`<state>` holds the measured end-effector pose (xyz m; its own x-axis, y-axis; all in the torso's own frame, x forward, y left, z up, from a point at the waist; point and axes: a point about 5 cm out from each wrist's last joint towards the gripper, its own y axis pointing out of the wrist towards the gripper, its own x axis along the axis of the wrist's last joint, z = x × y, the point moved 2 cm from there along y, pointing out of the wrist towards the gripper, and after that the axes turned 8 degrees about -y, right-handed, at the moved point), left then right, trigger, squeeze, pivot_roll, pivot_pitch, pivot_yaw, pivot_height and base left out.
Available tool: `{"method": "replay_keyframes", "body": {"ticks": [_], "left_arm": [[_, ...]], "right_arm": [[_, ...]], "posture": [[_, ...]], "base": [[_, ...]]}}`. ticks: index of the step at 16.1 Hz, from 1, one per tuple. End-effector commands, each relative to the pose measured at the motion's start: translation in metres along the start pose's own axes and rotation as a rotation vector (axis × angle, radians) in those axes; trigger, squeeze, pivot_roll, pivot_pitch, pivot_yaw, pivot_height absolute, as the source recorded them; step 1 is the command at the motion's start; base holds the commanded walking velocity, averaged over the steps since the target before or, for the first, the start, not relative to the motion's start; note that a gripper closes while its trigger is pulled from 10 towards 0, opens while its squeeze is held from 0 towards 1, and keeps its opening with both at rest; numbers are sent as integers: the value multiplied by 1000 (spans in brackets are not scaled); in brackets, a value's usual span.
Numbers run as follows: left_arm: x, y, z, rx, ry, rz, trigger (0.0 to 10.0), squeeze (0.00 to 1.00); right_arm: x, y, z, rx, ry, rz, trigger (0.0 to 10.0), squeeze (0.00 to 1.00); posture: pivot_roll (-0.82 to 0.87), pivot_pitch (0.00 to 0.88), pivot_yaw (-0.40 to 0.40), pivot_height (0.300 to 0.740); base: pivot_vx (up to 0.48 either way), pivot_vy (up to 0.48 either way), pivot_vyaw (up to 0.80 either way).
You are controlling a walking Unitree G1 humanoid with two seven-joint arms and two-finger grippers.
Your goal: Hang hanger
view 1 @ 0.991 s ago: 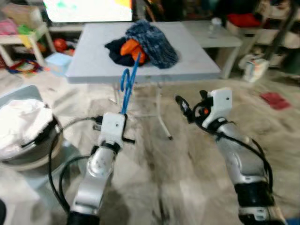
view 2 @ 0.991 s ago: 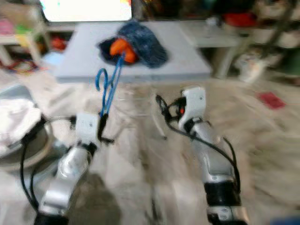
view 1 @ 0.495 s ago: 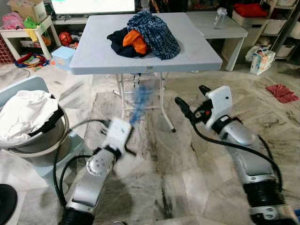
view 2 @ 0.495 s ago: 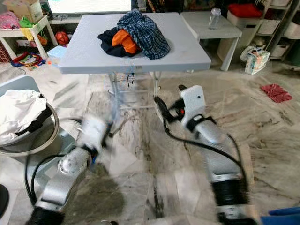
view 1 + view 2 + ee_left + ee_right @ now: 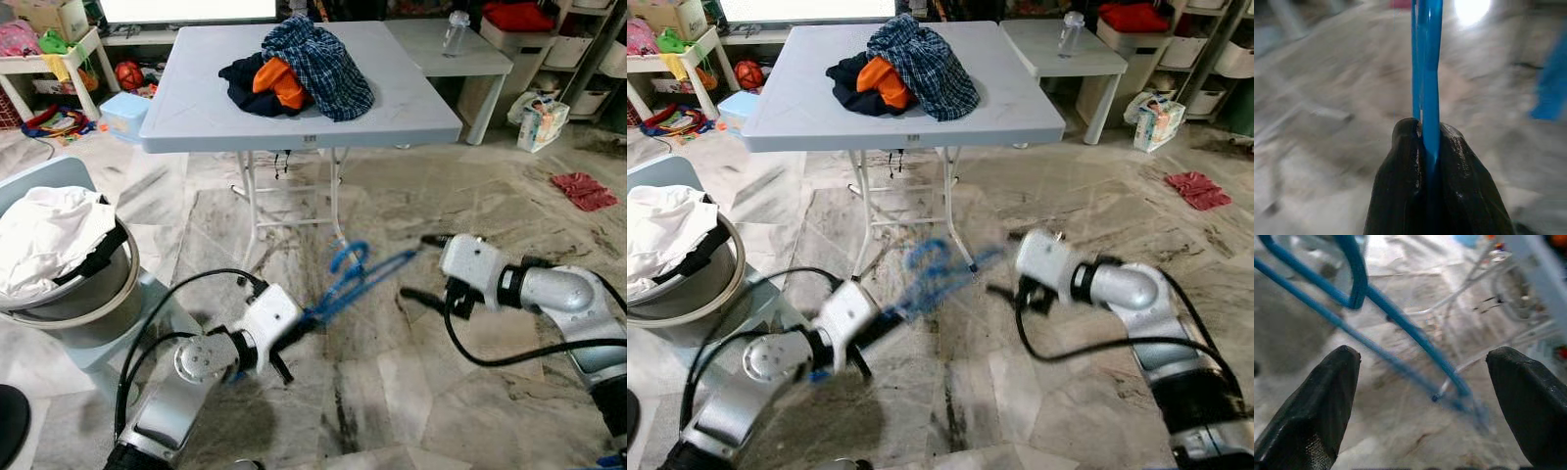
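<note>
Pinching hanger (image 5: 1426, 78) between left fingers (image 5: 1400, 186)

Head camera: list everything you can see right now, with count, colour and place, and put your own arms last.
Hanger: one, blue, held low over the floor between the arms.
Folding table: one, grey, ahead.
Clothes pile: one, checked blue, orange and dark, on the folding table.
Laundry basket: one, holding white cloth, left.
Side table: one, white, far right, with a clear bottle.
Red cloth: one, on the floor, right.
Left gripper: shut on the hanger.
Right gripper: open, at the hanger's far end.
</note>
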<state>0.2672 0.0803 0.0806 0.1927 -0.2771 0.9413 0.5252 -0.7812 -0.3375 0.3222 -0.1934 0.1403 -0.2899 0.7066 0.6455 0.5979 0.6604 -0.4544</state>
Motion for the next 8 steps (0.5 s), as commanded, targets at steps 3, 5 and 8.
{"method": "replay_keyframes", "body": {"ticks": [3, 5, 8], "left_arm": [[9, 4, -18, -162, 84, -17, 10000, 0], [5, 4, -23, -214, 110, 18, 10000, 0], [3, 2, -23, -242, 126, 26, 10000, 0]], "right_arm": [[2, 1, 17, 106, 24, -13, 10000, 0], [0, 2, 23, 133, 33, -8, 10000, 0], [-6, -7, 29, 207, 4, 32, 0, 0]], "posture": [[19, 78, -25, 740], [17, 77, -16, 740], [12, 75, -4, 740]], "base": [[0, 0, 0], [0, 0, 0], [0, 0, 0]]}}
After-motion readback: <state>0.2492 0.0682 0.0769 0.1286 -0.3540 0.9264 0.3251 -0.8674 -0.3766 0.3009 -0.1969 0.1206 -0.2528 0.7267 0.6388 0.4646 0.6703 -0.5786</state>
